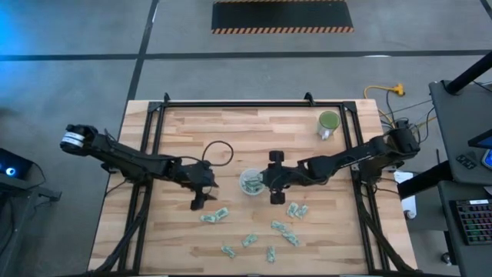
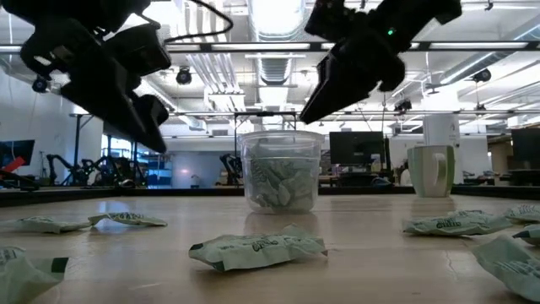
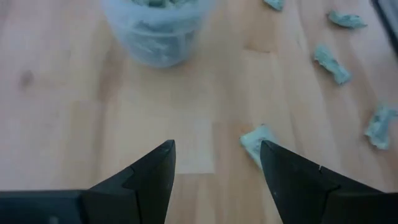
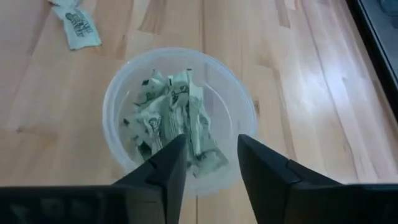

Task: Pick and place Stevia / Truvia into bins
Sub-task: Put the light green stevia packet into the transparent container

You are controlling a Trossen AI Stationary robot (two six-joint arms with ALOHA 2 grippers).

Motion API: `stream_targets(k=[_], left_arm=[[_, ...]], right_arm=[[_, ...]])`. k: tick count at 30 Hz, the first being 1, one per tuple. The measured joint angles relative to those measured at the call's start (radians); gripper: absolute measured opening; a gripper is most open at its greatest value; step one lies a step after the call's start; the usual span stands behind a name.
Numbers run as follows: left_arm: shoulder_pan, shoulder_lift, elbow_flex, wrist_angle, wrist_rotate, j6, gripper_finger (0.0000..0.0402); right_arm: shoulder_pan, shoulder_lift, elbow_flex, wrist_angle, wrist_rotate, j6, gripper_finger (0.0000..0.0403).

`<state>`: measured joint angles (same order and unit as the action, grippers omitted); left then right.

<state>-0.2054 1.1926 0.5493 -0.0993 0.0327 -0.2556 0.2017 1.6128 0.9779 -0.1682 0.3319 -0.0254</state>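
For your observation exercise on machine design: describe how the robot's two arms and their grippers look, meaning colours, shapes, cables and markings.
Both arms are dark, slim and jointed. The left arm has a white-banded end at its base and a thin black cable looping beside it. The right arm is the same dark build, with a small green light showing in the low view. The left gripper and the right gripper each have two dark, wedge-shaped fingers.
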Motion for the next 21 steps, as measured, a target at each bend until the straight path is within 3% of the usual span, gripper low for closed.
stream_targets(k=[9, 21], left_arm=[[-0.124, 0.180, -0.010, 0.268, 0.054, 0.031, 0.0219], [-0.136, 0.317, 0.002, 0.261, 0.046, -0.001, 0.0219]], right_arm=[[0.030, -0.097, -0.029, -0.149, 0.009, 0.056, 0.0139], [0.032, -0.119, -0.050, -0.167, 0.009, 0.079, 0.0114]])
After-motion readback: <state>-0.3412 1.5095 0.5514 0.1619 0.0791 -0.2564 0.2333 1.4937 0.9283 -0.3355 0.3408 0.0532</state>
